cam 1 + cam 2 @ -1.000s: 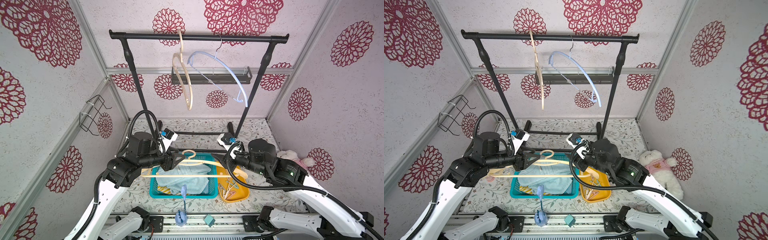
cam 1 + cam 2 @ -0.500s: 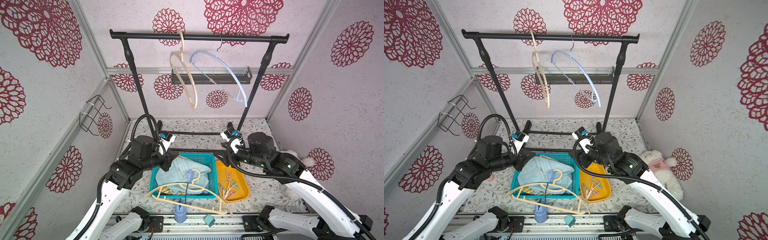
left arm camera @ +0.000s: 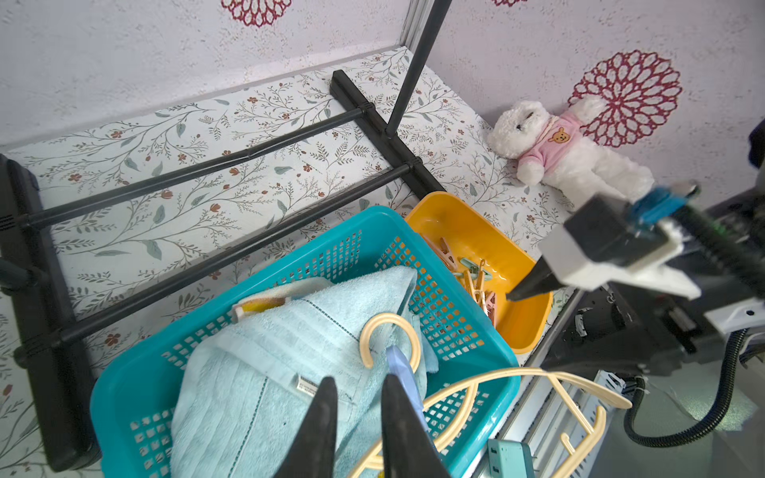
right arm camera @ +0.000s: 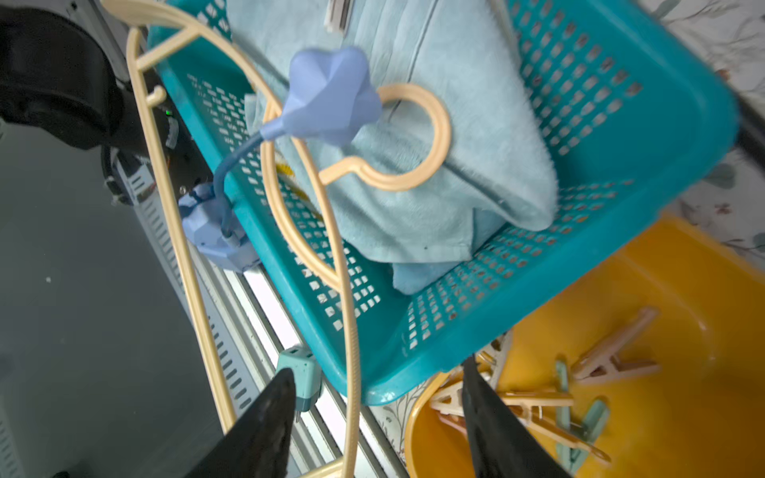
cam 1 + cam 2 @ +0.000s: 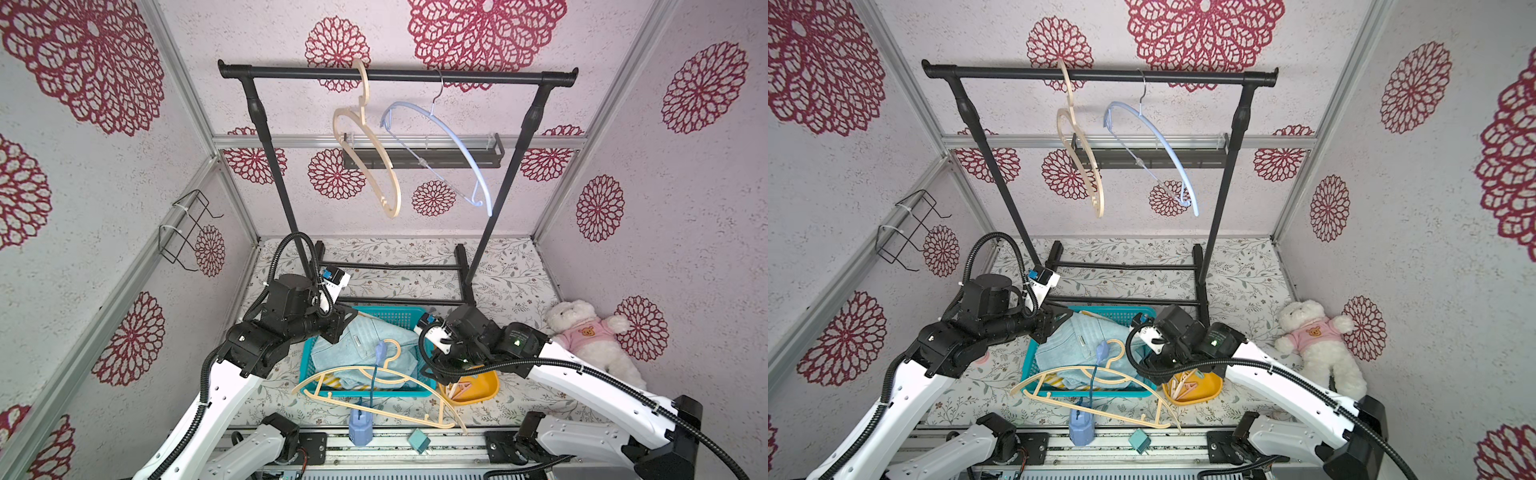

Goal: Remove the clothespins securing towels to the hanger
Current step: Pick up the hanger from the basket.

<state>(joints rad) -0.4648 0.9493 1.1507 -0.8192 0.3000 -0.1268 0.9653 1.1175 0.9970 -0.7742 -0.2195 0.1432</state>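
Note:
The cream plastic hanger (image 5: 395, 411) lies bare and tilted across the front rim of the teal basket (image 5: 390, 311), its hook (image 3: 389, 318) resting on the towels. The light blue towels (image 5: 357, 345) sit heaped in the basket, with a yellow-striped one (image 3: 256, 306) peeking out beneath. Several clothespins (image 3: 476, 281) lie in the yellow bin (image 5: 478, 390). My left gripper (image 3: 359, 378) hovers over the towels, jaws narrowly apart and empty. My right gripper (image 4: 376, 366) stands open above the basket's front corner and the bin; the hanger's arm (image 4: 352, 331) runs below the gap, ungripped.
A lilac gadget on a bendy stalk (image 4: 327, 95) stands beside the hanger's hook, its base (image 5: 359, 424) on the front rail near a mint plug (image 5: 419, 440). The black rack (image 5: 395, 75) carries a cream hanger (image 5: 370, 153) and a blue one (image 5: 449, 133). A teddy bear (image 5: 582, 336) lies right.
A second ago the hanger was up level between both grippers; it has dropped onto the basket's front rim. The right arm has come down toward the bin. The rack's cream hanger swings.

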